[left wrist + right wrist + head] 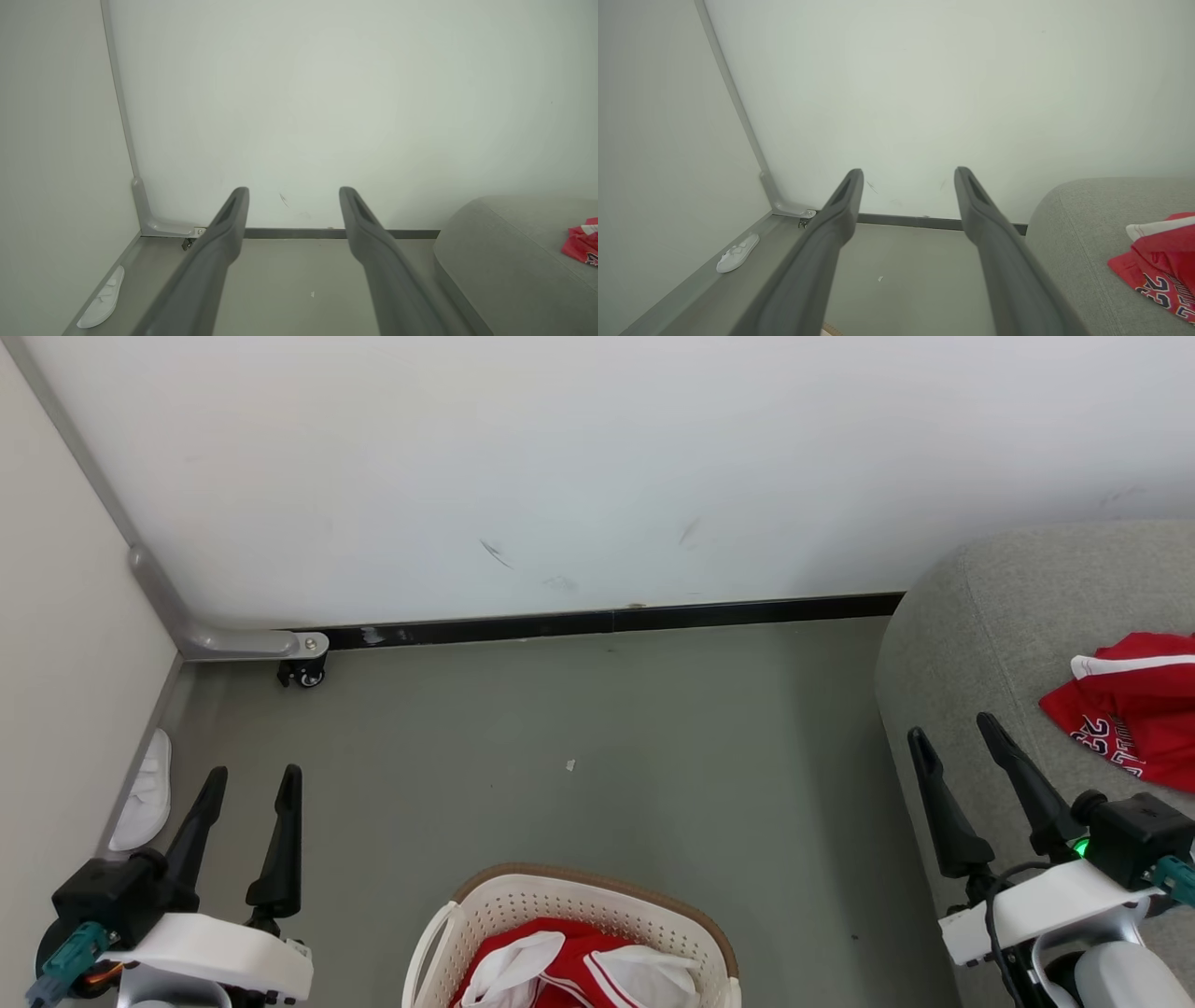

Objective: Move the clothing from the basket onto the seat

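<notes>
Several red-and-white garments [583, 963] lie bunched inside the basket [560, 901], which stands on the grey floor [607, 709] at the bottom middle of the head view, its brown rim band curving round the far side and part of it cut off by the picture's lower edge. One more red jersey [1134, 705], with a white stripe and dark numbers edged in white, lies crumpled on the seat [990, 616] at the right, well apart from the basket; the right wrist view shows it on the grey fabric too. Nearest that seat, the right gripper [949, 725] hovers over the seat's rounded front edge with its two dark fingers spread wide and nothing between them, short of the jersey. On the other side of the basket the left gripper [257, 770] hangs above the floor, likewise released and empty, fingers pointing toward the wall [560, 476]. Beyond it a white slipper [145, 793] lies along the foot of the left side wall. A small pale scrap [570, 765] sits on the open floor between the two grippers. Farther back, a black skirting strip [607, 619] runs along the base of the white wall, and a small dark caster [303, 674] sits under a grey metal bracket in the corner.
</notes>
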Robot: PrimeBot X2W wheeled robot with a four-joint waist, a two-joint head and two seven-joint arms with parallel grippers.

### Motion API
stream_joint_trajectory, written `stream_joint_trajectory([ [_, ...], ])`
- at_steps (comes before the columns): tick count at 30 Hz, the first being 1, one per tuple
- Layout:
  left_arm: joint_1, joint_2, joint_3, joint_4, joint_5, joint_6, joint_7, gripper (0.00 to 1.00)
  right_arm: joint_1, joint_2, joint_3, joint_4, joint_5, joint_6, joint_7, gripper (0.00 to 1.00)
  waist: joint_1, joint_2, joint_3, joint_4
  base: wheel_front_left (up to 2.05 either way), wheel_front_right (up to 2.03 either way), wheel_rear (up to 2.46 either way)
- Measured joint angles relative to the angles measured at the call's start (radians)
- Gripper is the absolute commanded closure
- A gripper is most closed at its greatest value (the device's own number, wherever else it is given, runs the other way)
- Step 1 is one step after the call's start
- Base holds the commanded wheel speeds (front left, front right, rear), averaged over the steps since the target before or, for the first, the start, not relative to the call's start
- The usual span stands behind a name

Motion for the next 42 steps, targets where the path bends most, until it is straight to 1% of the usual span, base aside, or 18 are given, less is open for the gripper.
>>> stream_joint_trajectory([
  [22,0.017,-0.028,0.031,-0.001,0.028,-0.028,0.0,0.0,0.006,0.013,-0.002,-0.027,-0.015,0.0,0.0,0.0,0.0,0.0,0.023,-0.01,0.0,0.0,0.0],
  [39,0.017,-0.034,0.031,0.022,0.045,-0.063,0.0,0.0,0.006,0.018,-0.022,-0.048,-0.024,0.0,0.0,0.0,0.0,0.0,0.063,-0.026,0.0,0.0,0.0],
  [42,0.017,-0.034,0.026,0.03,0.045,-0.076,0.0,0.0,0.006,0.02,-0.022,-0.058,-0.027,0.0,0.0,0.0,0.0,0.0,0.074,-0.03,0.0,0.0,0.0],
])
